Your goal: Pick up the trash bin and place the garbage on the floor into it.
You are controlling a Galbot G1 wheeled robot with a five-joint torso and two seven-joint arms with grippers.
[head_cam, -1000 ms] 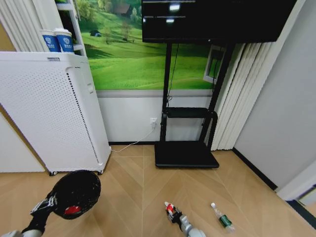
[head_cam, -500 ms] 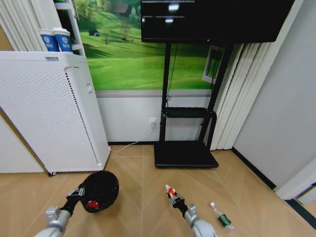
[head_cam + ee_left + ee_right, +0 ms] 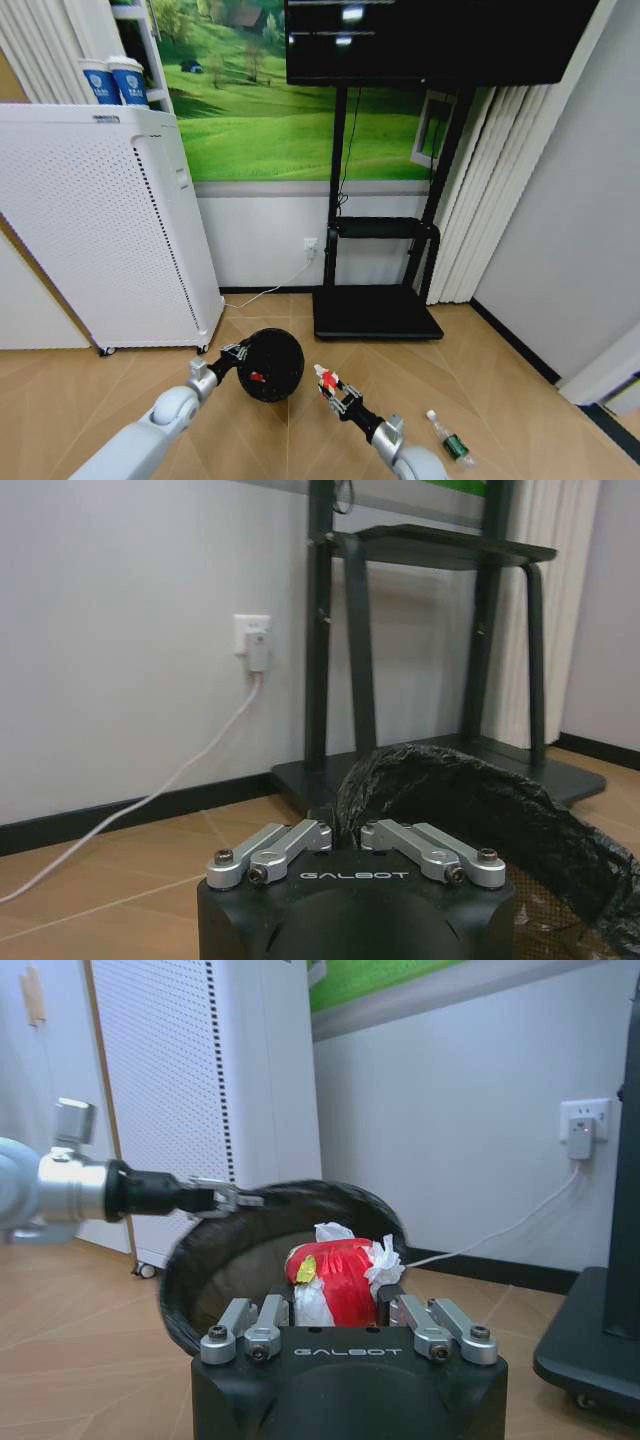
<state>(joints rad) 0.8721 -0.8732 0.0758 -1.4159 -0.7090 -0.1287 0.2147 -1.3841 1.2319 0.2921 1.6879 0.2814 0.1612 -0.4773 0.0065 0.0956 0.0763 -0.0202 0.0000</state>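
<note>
I have the trash bin (image 3: 270, 364) held off the floor (image 3: 500, 400) in front of me, tipped on its side with its mouth turned toward my right arm; a red piece (image 3: 256, 377) shows inside it through the open mouth. My left gripper (image 3: 232, 354) has its jaws closed on the bin's rim, and the left wrist view shows the black mesh edge (image 3: 480, 810) pinched right at the fingers. Just beside the bin, my right gripper (image 3: 331, 385) has its jaws clamped on a crumpled red-and-white wrapper (image 3: 340, 1280), held just in front of the bin's opening (image 3: 250, 1250). A small clear bottle with a green label (image 3: 450, 441) lies on the parquet off to my right, well apart from both grippers. Behind stand a white perforated appliance (image 3: 100, 220) and a black TV stand (image 3: 375, 310) against the wall.
</note>
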